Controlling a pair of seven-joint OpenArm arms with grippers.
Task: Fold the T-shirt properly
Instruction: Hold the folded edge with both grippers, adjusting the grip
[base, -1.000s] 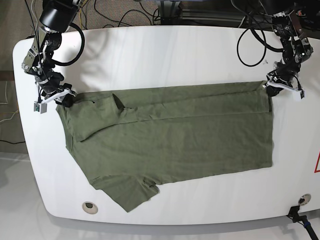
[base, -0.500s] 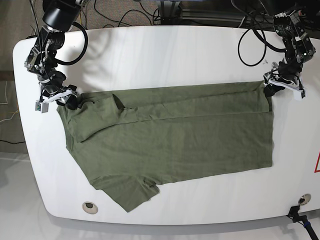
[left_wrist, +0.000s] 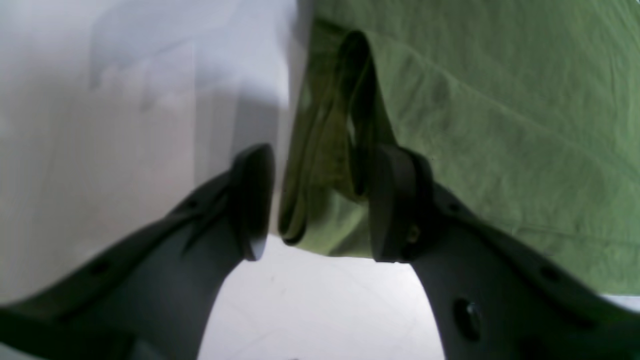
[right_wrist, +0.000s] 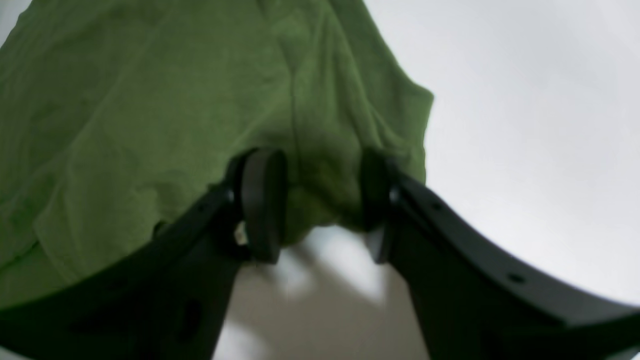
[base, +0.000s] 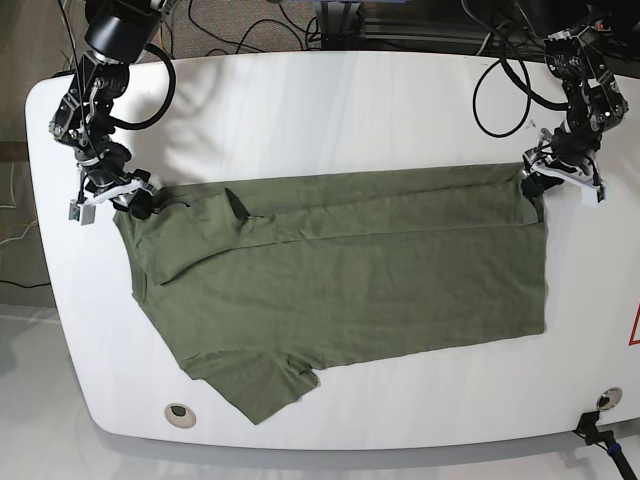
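The olive-green T-shirt (base: 340, 280) lies flat on the white table, its upper part folded down into a long band, one sleeve sticking out at the lower left. My left gripper (base: 535, 180) sits at the shirt's upper right corner. In the left wrist view that gripper (left_wrist: 320, 205) is open, with bunched hem layers of the T-shirt (left_wrist: 500, 125) loose between its fingers. My right gripper (base: 135, 200) is at the upper left corner. Seen from its own wrist, the right gripper (right_wrist: 320, 200) is open around a fold of the T-shirt (right_wrist: 125, 100).
The white table (base: 300, 100) stretches beyond the shirt on all sides. Cables (base: 230, 20) trail behind its far edge. A round hole (base: 180, 412) sits near the front left. A small black fitting (base: 600, 430) is at the front right corner.
Both grippers have shifted slightly at the shirt's top corners. The shirt itself lies much as before.
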